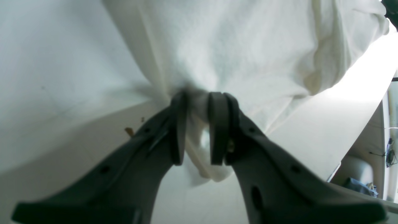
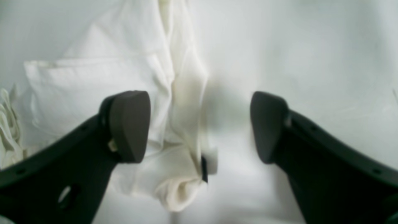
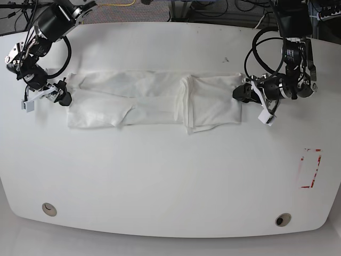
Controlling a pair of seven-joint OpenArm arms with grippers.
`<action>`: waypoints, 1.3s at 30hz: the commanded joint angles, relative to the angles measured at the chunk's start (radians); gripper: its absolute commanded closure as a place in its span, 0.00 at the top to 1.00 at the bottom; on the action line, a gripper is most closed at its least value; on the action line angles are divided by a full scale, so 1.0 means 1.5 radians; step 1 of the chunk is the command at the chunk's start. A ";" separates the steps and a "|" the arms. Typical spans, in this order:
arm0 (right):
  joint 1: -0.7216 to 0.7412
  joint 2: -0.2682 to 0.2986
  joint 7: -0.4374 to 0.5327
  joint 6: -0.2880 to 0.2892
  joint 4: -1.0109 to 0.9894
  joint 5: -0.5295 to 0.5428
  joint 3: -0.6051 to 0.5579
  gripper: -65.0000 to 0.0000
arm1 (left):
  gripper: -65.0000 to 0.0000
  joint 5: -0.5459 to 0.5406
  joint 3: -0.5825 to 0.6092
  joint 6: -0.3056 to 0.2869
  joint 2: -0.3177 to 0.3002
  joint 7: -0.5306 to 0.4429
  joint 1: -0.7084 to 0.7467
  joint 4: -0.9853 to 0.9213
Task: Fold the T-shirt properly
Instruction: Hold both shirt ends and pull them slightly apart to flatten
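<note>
The T-shirt (image 3: 154, 100) lies a little above the middle of the white table (image 3: 170, 181), stretched out as a long band from nine o'clock to three o'clock. We see no print on it, so we take it that the printed side is turned under or folded inside. Its long edges look already turned in toward the middle, which gives the narrow band, and a crease near the middle marks where the three-o'clock part overlaps. We judge the lengthwise folds done and the crosswise folds still to do: the band has yet to be brought end over end into a compact packet, then smoothed.

At the band's three-o'clock end, the left gripper (image 1: 199, 130) is closed on a bunch of the T-shirt's edge; in the left wrist view the cloth is pinched between its pads and hangs out below them. At the nine-o'clock end, the right gripper (image 2: 199, 124) stands with its jaws wide apart and holds nothing; in the right wrist view the crumpled end of the T-shirt lies between and just under the jaws.

Near the table's four-o'clock edge we see a red-outlined rectangle (image 3: 310, 168), well apart from the cloth.
</note>
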 commanded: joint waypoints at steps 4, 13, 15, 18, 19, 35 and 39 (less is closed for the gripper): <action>0.017 0.030 0.002 0.003 -0.047 -0.003 0.014 0.75 | 0.16 0.025 -0.003 -0.001 -0.007 -0.008 -0.011 0.009; 0.017 -0.009 -0.002 0.003 -0.049 -0.002 -0.006 0.75 | 0.16 0.036 -0.002 -0.001 -0.007 -0.007 -0.010 0.009; 0.016 -0.017 -0.002 0.003 -0.049 -0.002 -0.015 0.75 | 0.16 0.036 -0.002 -0.001 -0.007 -0.007 -0.010 0.009; 0.016 -0.032 -0.002 0.003 -0.049 -0.002 -0.025 0.75 | 0.16 0.036 -0.002 -0.001 -0.008 -0.007 -0.009 0.009; 0.016 -0.040 -0.002 0.003 -0.049 -0.003 -0.026 0.75 | 0.16 0.036 -0.002 -0.001 -0.008 -0.007 -0.009 0.009; 0.013 -0.071 -0.002 0.003 -0.027 -0.007 -0.064 0.52 | 0.16 0.076 -0.001 -0.001 -0.008 -0.005 -0.010 0.011; 0.006 -0.072 -0.002 0.003 0.014 -0.007 -0.083 0.22 | 0.16 0.115 0.000 -0.001 -0.005 -0.005 -0.013 0.011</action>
